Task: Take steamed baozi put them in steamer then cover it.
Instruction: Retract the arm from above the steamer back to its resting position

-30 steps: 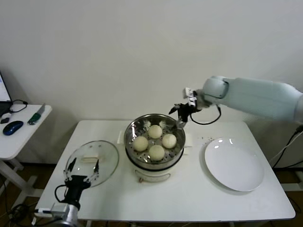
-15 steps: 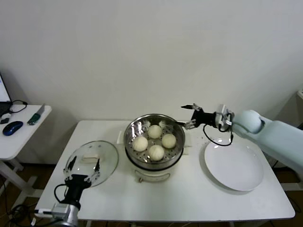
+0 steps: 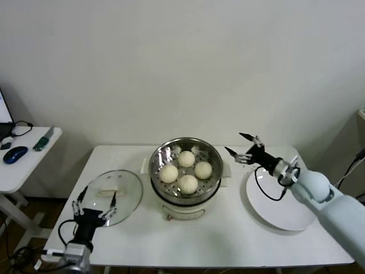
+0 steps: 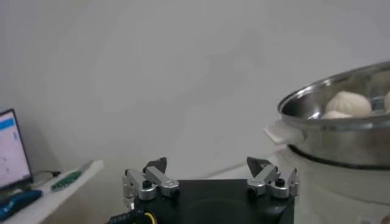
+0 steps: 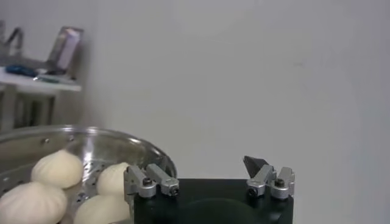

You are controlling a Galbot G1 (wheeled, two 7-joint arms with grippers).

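Stainless steel gleams mid-table: the steamer [image 3: 186, 165] sits on its white cooker base with all four steamed baozi [image 3: 187, 169] resting on the perforated floor, so by the look of it the loading is done and only the covering remains. The glass lid [image 3: 112, 196] lies flat on the table [image 3: 228, 240] to the robot's left of the steamer, its white handle up. The left claw [image 3: 93, 204] hovers right at the lid's near edge, fingers spread wide, gripping nothing; the left wrist view shows the two fingertips apart with the steamer's rim beyond. Over on the other side, the right claw [image 3: 242, 146] hangs in the air between the steamer and the white plate [image 3: 281, 201], jaws also apart and empty, the plate bare beneath the forearm. Now the risks: that lid is smooth glass, and a grab on the rim rather than the handle could let it slide or tip out of the fingers. Carried low, its edge could clip the steamer's rim and jolt the buns. Set down off-centre, it would sit crooked instead of sealing. And the right arm, near the steamer, could get in the way if it lingers.
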